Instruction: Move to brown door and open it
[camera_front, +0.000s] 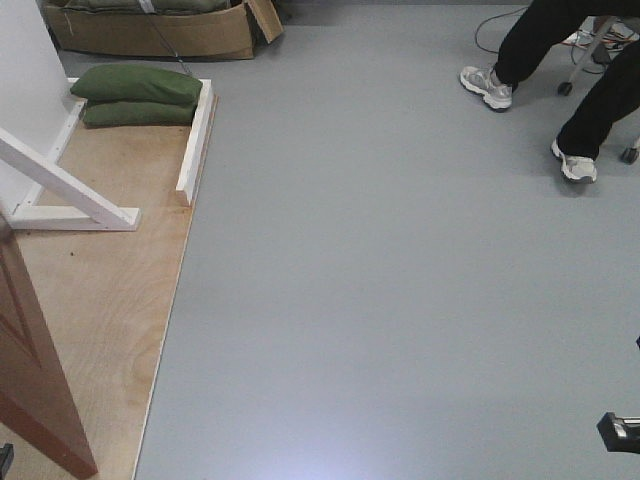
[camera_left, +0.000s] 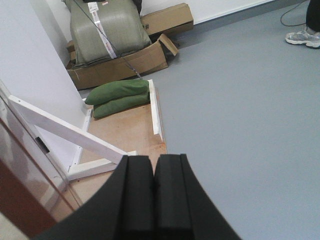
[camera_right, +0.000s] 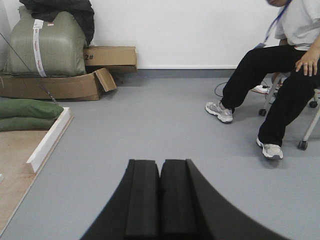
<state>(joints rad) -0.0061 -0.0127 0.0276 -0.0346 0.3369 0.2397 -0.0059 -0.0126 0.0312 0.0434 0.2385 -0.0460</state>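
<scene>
The brown door (camera_front: 35, 380) stands at the near left, its edge over a plywood floor panel (camera_front: 110, 300), close to a white brace (camera_front: 70, 190). Green sandbags (camera_front: 135, 95) lie at the far left. The left gripper (camera_left: 154, 195) and right gripper (camera_right: 160, 200) are both clenched, pads touching, grasping nothing. A seated person (camera_right: 280, 85) is at the far right.

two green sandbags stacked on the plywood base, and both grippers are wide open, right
Not quite. The green sandbags do lie stacked on the plywood base, but the left gripper and right gripper are both shut, pads pressed together, as the two wrist views show.
</scene>
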